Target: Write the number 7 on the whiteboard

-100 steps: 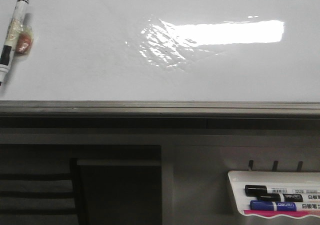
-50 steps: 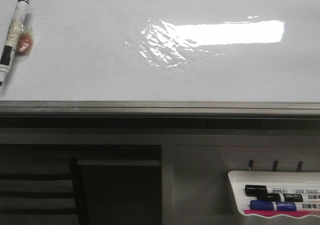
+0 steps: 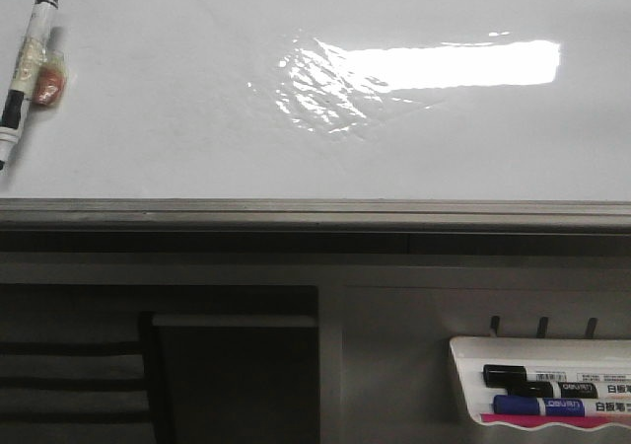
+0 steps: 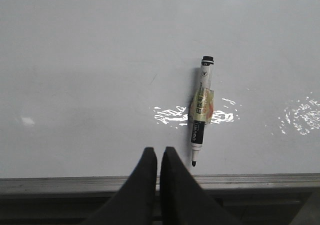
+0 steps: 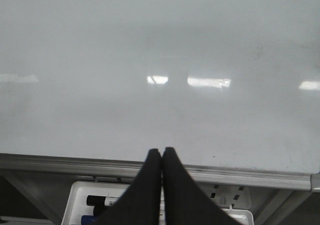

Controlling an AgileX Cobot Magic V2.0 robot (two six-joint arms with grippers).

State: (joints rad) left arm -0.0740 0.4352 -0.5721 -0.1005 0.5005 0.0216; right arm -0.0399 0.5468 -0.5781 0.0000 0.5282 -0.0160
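Observation:
The whiteboard (image 3: pixel 197 118) fills the upper half of the front view, glossy white with a bright rectangular reflection and a grey rail along its near edge. No number 7 shows on it. An uncapped black-and-white marker (image 3: pixel 22 74) with tape round its middle lies on the board at the far left. In the left wrist view that marker (image 4: pixel 201 110) lies just beyond and to one side of my left gripper (image 4: pixel 158 151), which is shut and empty over the whiteboard (image 4: pixel 75 85). My right gripper (image 5: pixel 162 151) is shut and empty at the rail of the whiteboard (image 5: pixel 150 45).
A small white tray (image 3: pixel 540 345) hangs below the board at the front right, holding two black markers (image 3: pixel 537 375) and a blue marker (image 3: pixel 552 406). The same tray (image 5: pixel 80 190) shows under my right gripper. Dark frame and openings lie below the rail (image 3: pixel 315 212).

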